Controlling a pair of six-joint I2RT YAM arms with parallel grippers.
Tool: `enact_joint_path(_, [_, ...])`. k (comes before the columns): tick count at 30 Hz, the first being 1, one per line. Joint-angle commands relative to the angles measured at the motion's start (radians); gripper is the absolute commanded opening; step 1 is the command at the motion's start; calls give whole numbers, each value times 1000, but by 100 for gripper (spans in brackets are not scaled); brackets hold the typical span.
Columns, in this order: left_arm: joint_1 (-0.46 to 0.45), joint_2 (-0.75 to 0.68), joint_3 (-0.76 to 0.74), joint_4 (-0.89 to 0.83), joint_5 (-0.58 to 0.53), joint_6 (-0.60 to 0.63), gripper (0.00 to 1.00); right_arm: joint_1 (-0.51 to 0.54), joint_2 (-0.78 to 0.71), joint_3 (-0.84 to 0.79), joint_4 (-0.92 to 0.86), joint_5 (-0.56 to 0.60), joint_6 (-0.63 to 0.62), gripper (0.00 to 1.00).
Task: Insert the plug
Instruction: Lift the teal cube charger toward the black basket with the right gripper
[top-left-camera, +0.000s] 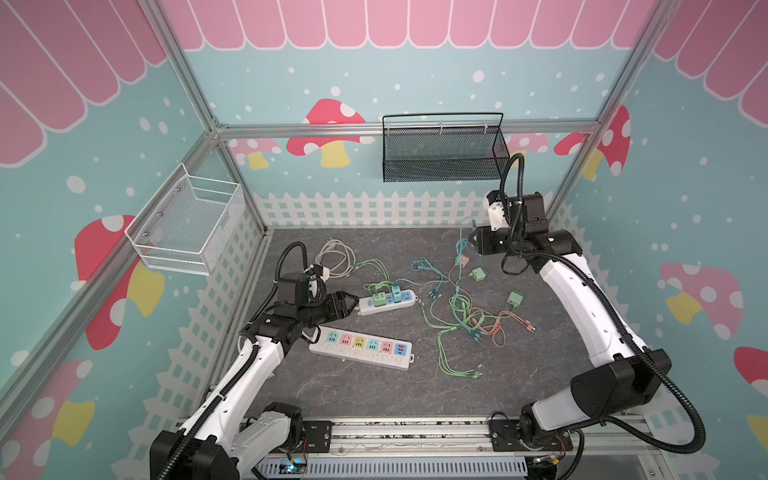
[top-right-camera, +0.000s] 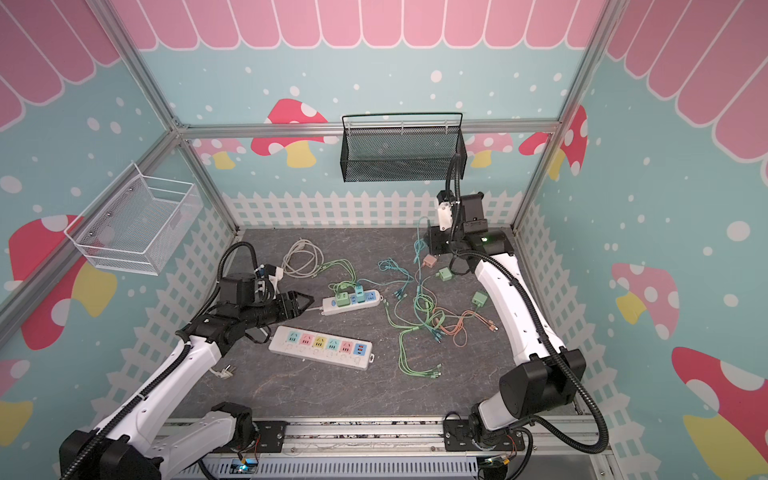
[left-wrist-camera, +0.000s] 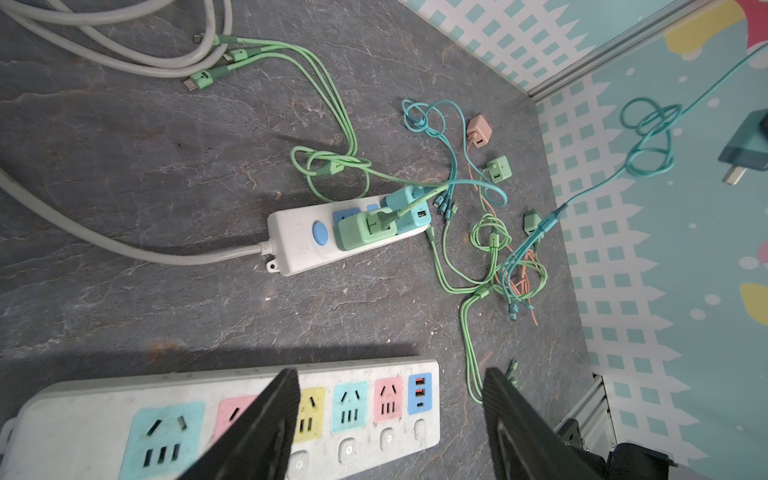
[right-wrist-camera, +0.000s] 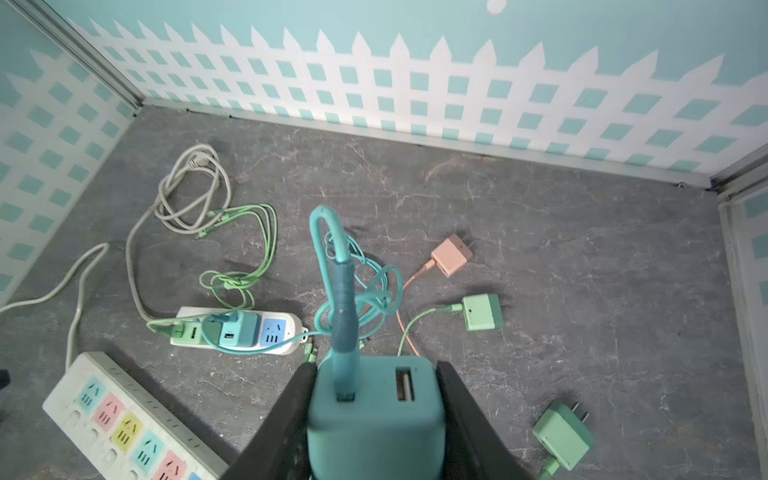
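Right wrist view first: the right gripper has its jaws pinched on the two sides of the teal charger. The USB face is toward the camera and a teal cable is plugged into one port. The prongs are hidden there. The left wrist view catches the same charger up in the air with a prong poking out past the fingertips. So my guess is it goes in along the gripper's own reach.

Working outward, in both top views that gripper sits at the far right of the table, well apart from anything I could plug into. The small power strip lies to the left and nearer, about mid-table, with its long axis running roughly left-right. A green charger and a second teal charger sit in it. The free blue socket is at the right end, the end facing my right arm, which is handy.

The left gripper has its jaws spread and holds nothing. It's just beside the strip's left, cord end, so that arm is far nearer the strip. I'd use it to pin the strip down. The big strip, nearer again, has every socket free too, so I can't say for sure which one is meant.
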Motion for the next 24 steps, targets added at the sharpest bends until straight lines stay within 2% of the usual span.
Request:
enact_joint_path(1, [-1, -20, 34, -15, 23, 16, 69, -13, 38, 132, -46, -56, -23, 33])
enact_joint_path(6, [-7, -22, 25, -15, 24, 15, 69, -18, 76, 256, -60, -96, -17, 33])
enact_joint_path(9, [-11, -21, 23, -15, 29, 15, 69, -18, 93, 250, -57, -96, -8, 33])
enact_joint_path(14, [-41, -18, 29, 10, 34, 1, 69, -18, 74, 93, 0, -120, 26, 33])
enact_joint_path(24, [-240, 64, 89, 156, -71, -43, 69, -16, -46, -311, 194, -422, 169, 34])
